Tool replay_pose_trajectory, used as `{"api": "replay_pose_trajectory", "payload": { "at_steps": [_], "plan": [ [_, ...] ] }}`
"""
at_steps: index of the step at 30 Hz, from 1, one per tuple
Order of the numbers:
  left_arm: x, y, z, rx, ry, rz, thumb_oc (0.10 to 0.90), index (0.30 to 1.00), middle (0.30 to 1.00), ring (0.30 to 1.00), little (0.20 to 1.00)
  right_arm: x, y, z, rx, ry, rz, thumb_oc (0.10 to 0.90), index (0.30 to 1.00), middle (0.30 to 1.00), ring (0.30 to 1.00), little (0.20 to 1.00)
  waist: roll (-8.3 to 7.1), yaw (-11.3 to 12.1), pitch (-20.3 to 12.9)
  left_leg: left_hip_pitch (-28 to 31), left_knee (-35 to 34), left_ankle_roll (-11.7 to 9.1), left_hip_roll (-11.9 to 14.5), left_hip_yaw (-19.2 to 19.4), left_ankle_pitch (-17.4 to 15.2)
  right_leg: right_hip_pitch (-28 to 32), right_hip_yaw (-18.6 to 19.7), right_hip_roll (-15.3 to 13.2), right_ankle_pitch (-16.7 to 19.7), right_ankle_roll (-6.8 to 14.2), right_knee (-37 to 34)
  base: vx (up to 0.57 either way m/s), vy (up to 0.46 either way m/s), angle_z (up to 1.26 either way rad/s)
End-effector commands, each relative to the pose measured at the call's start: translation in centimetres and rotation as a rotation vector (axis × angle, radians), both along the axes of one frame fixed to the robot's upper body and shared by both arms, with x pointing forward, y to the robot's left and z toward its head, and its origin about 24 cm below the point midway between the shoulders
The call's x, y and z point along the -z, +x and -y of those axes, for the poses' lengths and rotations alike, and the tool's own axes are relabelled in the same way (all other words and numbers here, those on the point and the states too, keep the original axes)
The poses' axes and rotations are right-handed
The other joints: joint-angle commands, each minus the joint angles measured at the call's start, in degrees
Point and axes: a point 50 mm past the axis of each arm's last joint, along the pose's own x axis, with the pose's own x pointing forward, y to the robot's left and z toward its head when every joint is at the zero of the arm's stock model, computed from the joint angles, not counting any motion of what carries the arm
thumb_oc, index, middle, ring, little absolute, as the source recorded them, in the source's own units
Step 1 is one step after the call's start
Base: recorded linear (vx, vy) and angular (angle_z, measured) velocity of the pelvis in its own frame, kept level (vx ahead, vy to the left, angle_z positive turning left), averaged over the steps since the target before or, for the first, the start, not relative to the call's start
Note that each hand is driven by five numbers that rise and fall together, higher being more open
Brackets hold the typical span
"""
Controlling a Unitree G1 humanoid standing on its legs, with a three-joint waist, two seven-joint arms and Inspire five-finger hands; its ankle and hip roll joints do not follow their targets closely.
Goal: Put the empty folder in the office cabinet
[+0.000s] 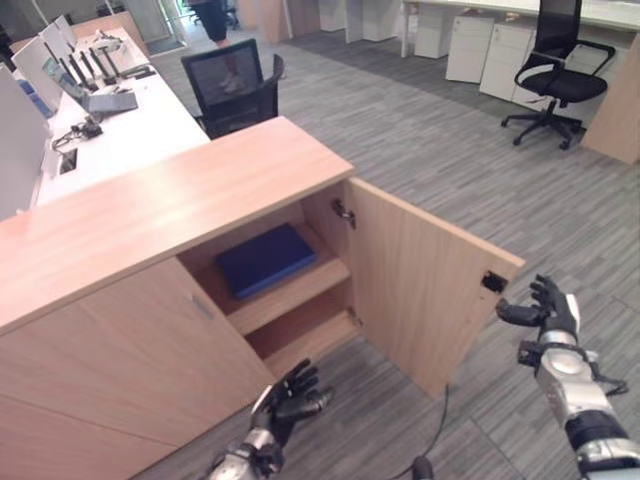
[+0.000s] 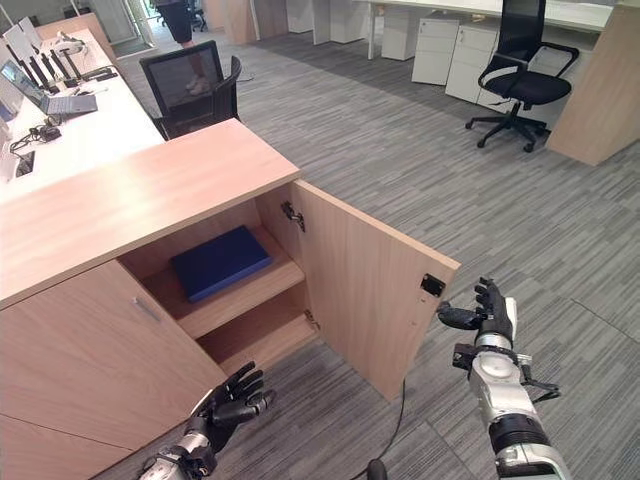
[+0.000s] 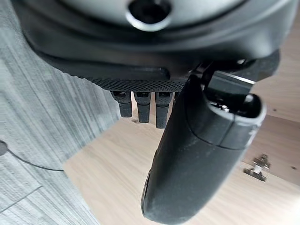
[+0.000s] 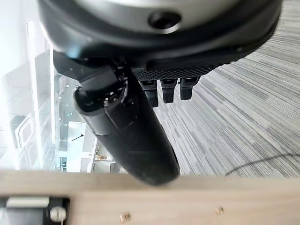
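One folder [image 1: 265, 258] on the cabinet [image 1: 150, 205] shelf; right hand [image 4: 136, 136] apparently touches the door [image 1: 425, 285] edge.

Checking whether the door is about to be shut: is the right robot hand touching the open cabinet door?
Cannot tell. The right robot hand sits at the cabinet door outer edge; the right wrist view puts the thumb right against it, no plain contact.

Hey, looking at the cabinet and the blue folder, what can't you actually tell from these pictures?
- Whether the blue folder is empty: it lies closed on the upper shelf.
- The back of the lower shelf: hidden by the upper shelf in both eye views.
- What lies behind the closed left door of the cabinet.
- Whether the right hand touches the open door: its wrist view shows the thumb close to the door's edge, but contact is unclear.
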Motion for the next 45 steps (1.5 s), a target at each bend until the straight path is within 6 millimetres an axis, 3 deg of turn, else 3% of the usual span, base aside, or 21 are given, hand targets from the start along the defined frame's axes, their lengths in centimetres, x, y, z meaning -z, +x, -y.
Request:
{"api": "replay_pose_trajectory", "payload": {
  "at_steps": [1, 7, 18, 26, 30, 31, 33, 34, 35, 36, 37, 40, 42, 43, 44, 45],
  "plan": [
    [-2.7, 3.4, -0.7, 0.041, 0.052, 0.181, 0.800, 0.900, 0.900, 0.900, 0.900, -5.8, 5.3, -6.8, -0.287, 0.047, 0.291, 0.800, 0.900, 0.900, 0.900, 0.900, -4.05, 3.45, -1.67, -1.29, 1.46, 0.69, -3.10, -3.96, -2.91, 5.58, -3.46, 0.34, -12.16, -0.44, 1.95, -0.01, 0.001, 0.11],
    [-2.6, 3.4, -1.1, 0.006, 0.063, 0.179, 0.800, 0.900, 0.900, 0.900, 0.900, -4.5, 4.7, -9.6, -0.401, 0.088, 0.259, 0.800, 0.900, 0.900, 0.900, 0.900, -4.16, 4.27, -1.55, -1.73, 1.03, 0.62, -3.21, -5.06, -2.49, 5.71, -4.72, 0.31, -12.20, -0.57, 1.86, -0.01, 0.000, 0.13],
    [-2.5, 3.6, -1.9, -0.079, 0.065, 0.177, 0.800, 0.900, 0.900, 0.900, 0.900, -2.8, 0.6, -13.8, -0.654, 0.182, 0.241, 0.800, 0.900, 0.900, 0.900, 0.900, -4.36, 4.42, -1.17, -2.89, 0.99, 0.25, -3.19, -7.94, -1.71, 5.87, -6.94, 0.44, -12.91, -1.21, 2.23, -0.02, -0.013, 0.12],
    [-2.4, 3.4, -2.5, -0.110, 0.084, 0.169, 0.800, 0.900, 0.900, 0.900, 0.900, -2.9, -0.2, -16.4, -0.742, 0.296, 0.267, 0.800, 0.900, 0.900, 0.900, 0.900, -4.15, 6.18, -0.49, -4.77, 1.34, -0.70, -3.20, -11.33, -0.54, 6.30, -9.35, 0.52, -13.15, -1.83, 1.78, -0.03, -0.025, 0.26],
    [-2.6, 3.8, -2.4, -0.117, 0.089, 0.174, 0.800, 0.900, 0.900, 0.900, 0.900, -3.7, -0.2, -17.2, -0.767, 0.347, 0.307, 0.800, 0.900, 0.900, 0.900, 0.900, -4.32, 7.32, 1.38, -10.32, 5.51, -2.44, -3.87, -12.62, 0.20, 5.46, -12.79, -0.40, -13.23, -1.93, 1.65, -0.14, -0.003, 0.58],
    [-2.6, 3.9, -2.4, -0.123, 0.088, 0.174, 0.800, 0.900, 0.900, 0.900, 0.900, -4.0, -0.2, -17.4, -0.777, 0.351, 0.314, 0.800, 0.900, 0.900, 0.900, 0.900, -4.51, 7.64, 2.13, -12.33, 8.36, -2.87, -3.92, -11.40, 0.08, 5.30, -14.15, -1.08, -13.13, -1.93, 1.63, -0.19, 0.092, 0.90],
    [-2.7, 4.0, -2.0, -0.131, 0.072, 0.181, 0.800, 0.900, 0.900, 0.900, 0.900, -4.5, 0.0, -17.9, -0.809, 0.342, 0.323, 0.800, 0.900, 0.900, 0.900, 0.900, -4.99, 7.00, 2.33, -12.41, 10.77, -2.43, 0.67, 0.67, 0.05, 5.24, -18.25, -2.98, -12.44, -1.68, 1.56, -0.14, 0.143, 0.92],
    [-2.6, 3.9, -1.9, -0.128, 0.063, 0.177, 0.800, 0.900, 0.900, 0.900, 0.900, -4.7, 0.1, -17.9, -0.810, 0.341, 0.328, 0.800, 0.900, 0.900, 0.900, 0.900, -5.12, 6.45, 1.96, -11.78, 10.98, -2.22, 1.93, 4.20, 0.06, 5.26, -19.54, -3.38, -12.20, -1.65, 1.66, -0.04, 0.082, 0.83],
    [-2.6, 3.8, -1.9, -0.128, 0.062, 0.177, 0.800, 0.900, 0.900, 0.900, 0.900, -4.7, 0.0, -17.9, -0.811, 0.341, 0.328, 0.800, 0.900, 0.900, 0.900, 0.900, -5.09, 6.52, 1.97, -11.70, 10.99, -2.24, 1.98, 4.31, 0.01, 5.27, -19.44, -3.35, -12.20, -1.64, 1.66, -0.02, 0.104, 1.06],
    [-2.5, 3.5, -2.1, -0.127, 0.057, 0.173, 0.800, 0.900, 0.900, 0.900, 0.900, -5.0, 0.2, -17.9, -0.810, 0.343, 0.340, 0.800, 0.900, 0.900, 0.900, 0.900, -5.10, 6.54, 1.77, -10.42, 11.91, -2.37, 2.96, 7.85, -0.81, 6.15, -21.17, -3.81, -12.23, -1.59, 1.95, -0.01, 0.104, 0.90],
    [-2.3, 3.1, -2.2, -0.120, 0.061, 0.164, 0.800, 0.900, 0.900, 0.900, 0.900, -4.9, 0.3, -17.6, -0.788, 0.347, 0.342, 0.800, 0.900, 0.900, 0.900, 0.900, -5.07, 6.88, 1.60, -10.59, 12.69, -2.29, 2.64, 8.13, -1.05, 6.49, -22.20, -4.29, -12.28, -1.62, 2.23, -0.01, 0.104, 0.77],
    [-2.2, 2.5, -2.4, -0.100, 0.068, 0.154, 0.800, 0.900, 0.900, 0.900, 0.900, -5.0, 0.7, -16.3, -0.707, 0.364, 0.362, 0.800, 0.900, 0.900, 0.900, 0.900, -4.85, 7.90, 0.56, -9.90, 10.07, -1.52, 0.28, 6.40, -2.27, 7.29, -23.92, -4.79, -12.32, -1.10, 3.18, 0.08, 0.137, 0.66],
    [-2.1, 2.3, -2.6, -0.095, 0.073, 0.146, 0.800, 0.900, 0.900, 0.900, 0.900, -5.0, 1.2, -14.6, -0.601, 0.377, 0.385, 0.800, 0.900, 0.900, 0.900, 0.900, -5.13, 8.92, 0.06, -9.95, 9.34, -0.32, -1.37, 5.06, -2.76, 7.60, -24.58, -5.76, -12.69, -0.66, 4.66, 0.08, 0.185, 0.80],
    [-2.2, 2.3, -2.8, -0.082, 0.083, 0.145, 0.800, 0.900, 0.900, 0.900, 0.900, -4.9, 1.7, -12.7, -0.482, 0.391, 0.412, 0.800, 0.900, 0.900, 0.900, 0.900, -5.47, 9.83, -0.33, -10.13, 8.87, 0.74, -2.80, 4.18, -3.19, 7.59, -25.32, -6.94, -12.90, -0.15, 6.72, 0.07, 0.172, 0.87],
    [-2.2, 2.3, -2.8, -0.081, 0.083, 0.146, 0.800, 0.900, 0.900, 0.900, 0.900, -5.0, 1.7, -12.6, -0.481, 0.392, 0.413, 0.800, 0.900, 0.900, 0.900, 0.900, -5.53, 9.87, -0.32, -10.15, 8.86, 0.79, -2.87, 4.20, -3.18, 7.52, -25.31, -7.05, -12.97, -0.11, 6.85, 0.07, 0.179, 0.30],
    [-2.2, 2.3, -3.0, -0.069, 0.091, 0.146, 0.800, 0.900, 0.900, 0.900, 0.900, -5.0, 2.0, -11.4, -0.410, 0.389, 0.427, 0.800, 0.900, 0.900, 0.900, 0.900, -5.44, 10.33, -0.40, -10.02, 8.32, 1.59, -3.73, 3.54, -3.51, 7.00, -25.49, -7.85, -13.19, 0.40, 8.92, 0.05, 0.129, 0.20]
  ]
}}
